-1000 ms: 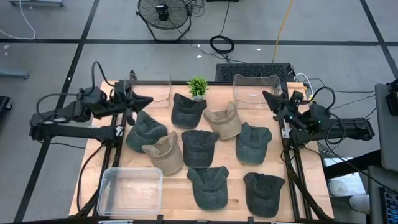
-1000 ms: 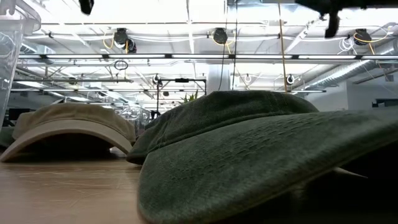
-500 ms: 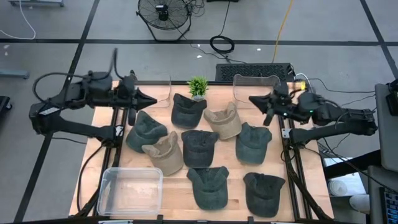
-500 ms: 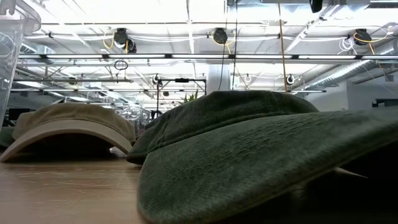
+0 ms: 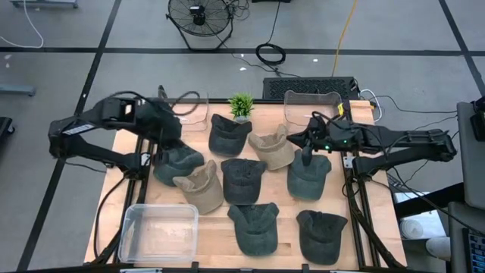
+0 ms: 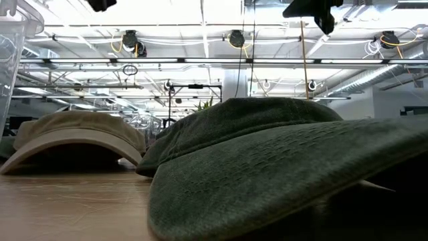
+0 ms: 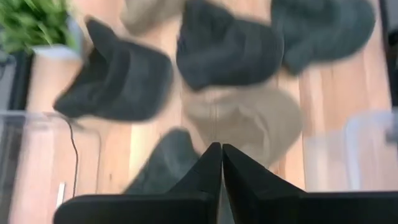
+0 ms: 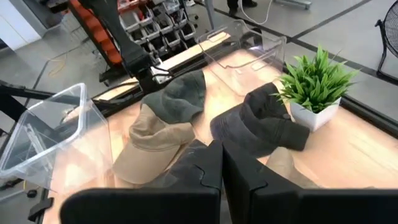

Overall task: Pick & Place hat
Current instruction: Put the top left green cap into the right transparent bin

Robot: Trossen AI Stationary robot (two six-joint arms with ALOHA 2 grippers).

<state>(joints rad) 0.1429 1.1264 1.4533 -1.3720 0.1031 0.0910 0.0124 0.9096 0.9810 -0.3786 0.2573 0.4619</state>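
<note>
Dark arms have swung inward since a second ago: the clenched, empty left gripper (image 5: 173,133) now hangs above a green hat (image 5: 176,160), the clenched right gripper (image 5: 306,154) over another. Hats cover the wooden desk (image 5: 216,227); a fan (image 5: 200,18) stands behind.

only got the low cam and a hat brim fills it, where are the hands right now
observer: left hand hangs above the dark hat at the table's left side, fingers shut.
operator: and the right one
observer: right hand is over the green hat on the right side, also shut, holding nothing.
operator: any bin near
observer: a clear bin sits at the front left corner with no hat in it.
</note>
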